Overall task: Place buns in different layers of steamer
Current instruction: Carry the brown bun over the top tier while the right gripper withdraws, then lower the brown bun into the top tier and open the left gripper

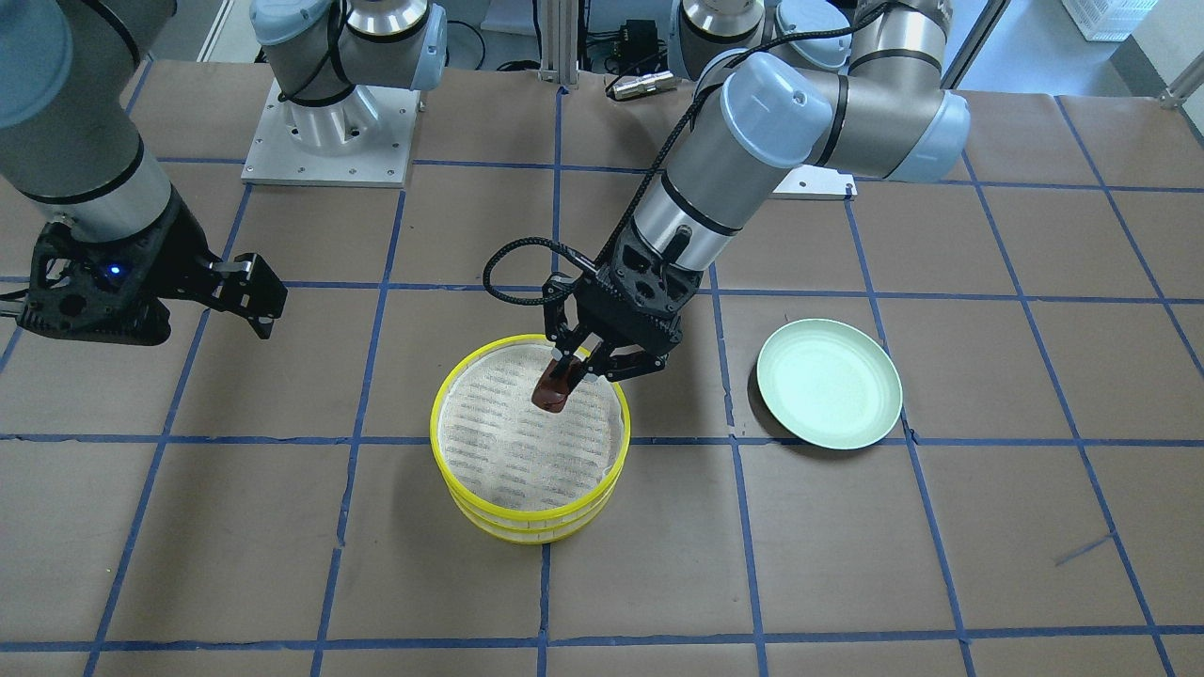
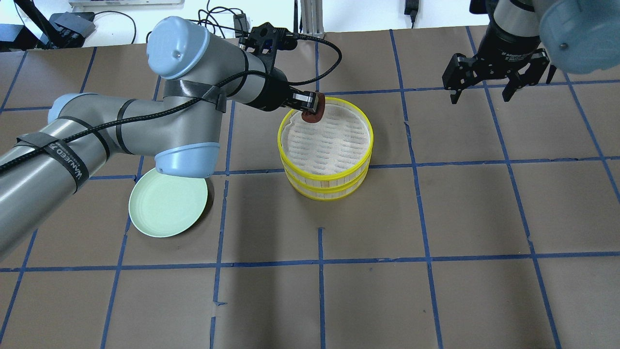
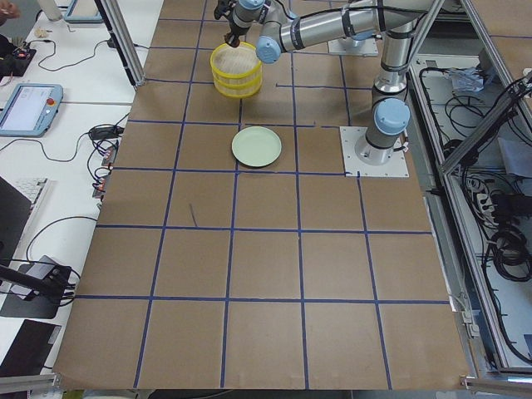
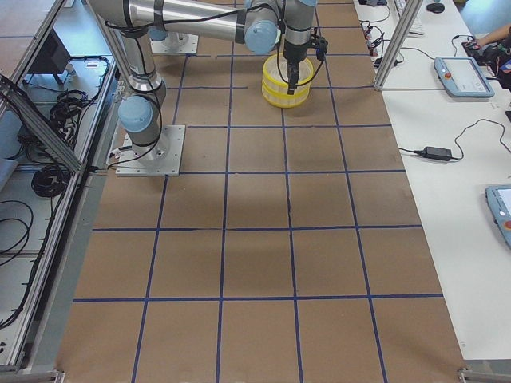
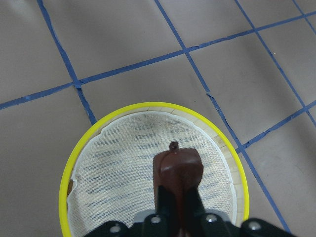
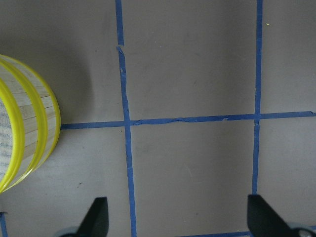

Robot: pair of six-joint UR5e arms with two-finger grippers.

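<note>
— On the overhead view's left, what sits under the arm?
— The pale green plate (image 2: pixel 162 213), well apart from the steamer. Next along, the left gripper (image 2: pixel 311 103) pinches the reddish-brown bun (image 2: pixel 310 116) at its fingertips, so the bun hangs just below them, above the top layer (image 2: pixel 372 135), apparently clear of its cloth and ready for lowering.
— And the white bun?
— Not visible. It is perhaps in the lower layer (image 2: pixel 327 194) beneath, but I can't tell.
— Further right?
— The right gripper (image 2: pixel 482 97) hovers with fingers spread wide, well apart from the steamer, probably to leave room.
</note>
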